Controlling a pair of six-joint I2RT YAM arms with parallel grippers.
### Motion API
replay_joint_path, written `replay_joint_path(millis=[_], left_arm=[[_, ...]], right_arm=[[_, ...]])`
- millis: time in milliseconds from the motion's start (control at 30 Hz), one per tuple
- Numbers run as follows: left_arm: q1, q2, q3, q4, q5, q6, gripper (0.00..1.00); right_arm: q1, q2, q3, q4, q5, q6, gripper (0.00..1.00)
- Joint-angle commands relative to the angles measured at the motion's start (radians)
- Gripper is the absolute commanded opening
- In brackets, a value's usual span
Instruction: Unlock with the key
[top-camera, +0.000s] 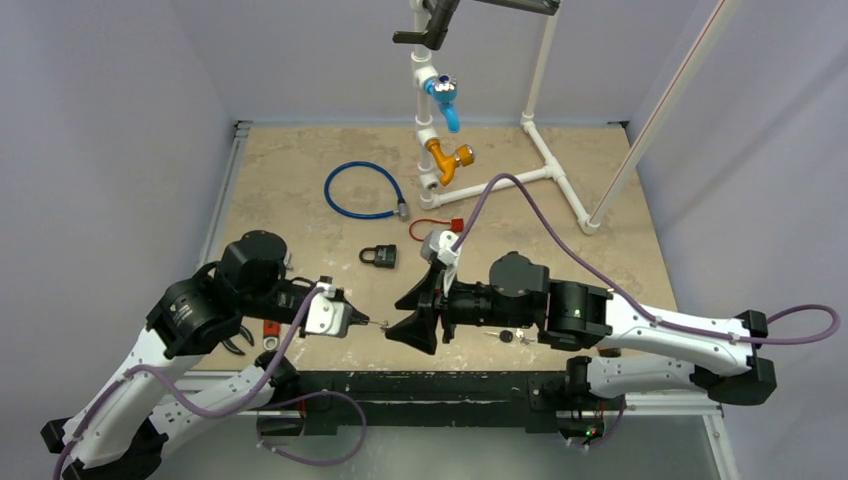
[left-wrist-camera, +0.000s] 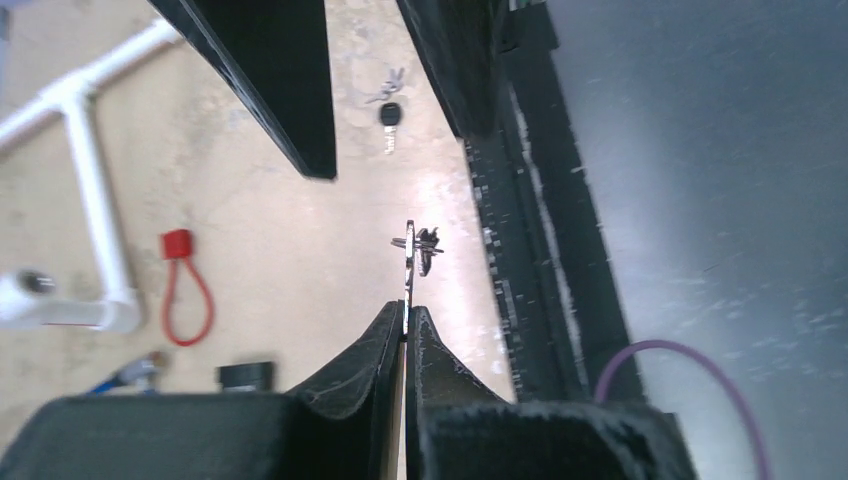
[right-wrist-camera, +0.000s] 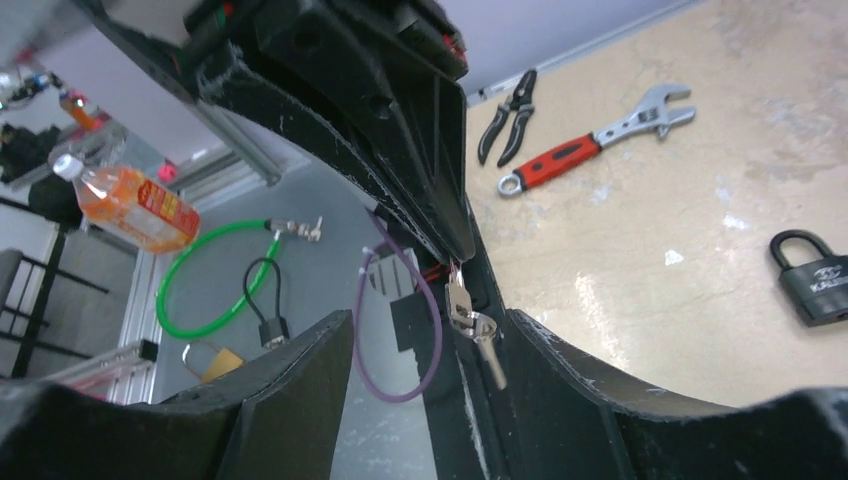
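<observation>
My left gripper is shut on a small silver key that sticks out past its fingertips, with a ring and a second key hanging from it. It holds the key above the table's near edge. My right gripper is open and empty, facing the left one, its two fingers standing either side of the key. The black padlock lies on the table beyond both grippers; it also shows in the right wrist view.
Another key set lies under the right arm. A red cable lock, a blue cable lock and a white pipe frame with taps are farther back. A red wrench and pliers lie near the left arm.
</observation>
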Motion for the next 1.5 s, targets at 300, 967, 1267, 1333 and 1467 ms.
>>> replay_joint_path(millis=[300,967,1267,1333,1467], left_arm=[[-0.049,-0.442,-0.384,0.313,-0.104,1.376,0.0],[-0.048,-0.489,-0.594,0.559,0.02,1.892,0.0],[-0.048,-0.471,-0.616,0.604,-0.016,1.896,0.0],[-0.048,-0.464,-0.62,0.619,-0.022,1.896,0.0],[-0.049,-0.457,-0.625,0.635,-0.052,1.9,0.0]], right_arm=[[-0.035,-0.025,0.031,0.1,0.073,0.106,0.62],[-0.152,-0.058,-0.196,0.335,-0.096,0.302,0.53],[-0.161,-0.063,-0.252,0.384,-0.165,0.334,0.38],[-0.163,-0.053,-0.261,0.409,-0.191,0.343,0.38],[-0.164,-0.023,-0.249,0.409,-0.219,0.345,0.36]])
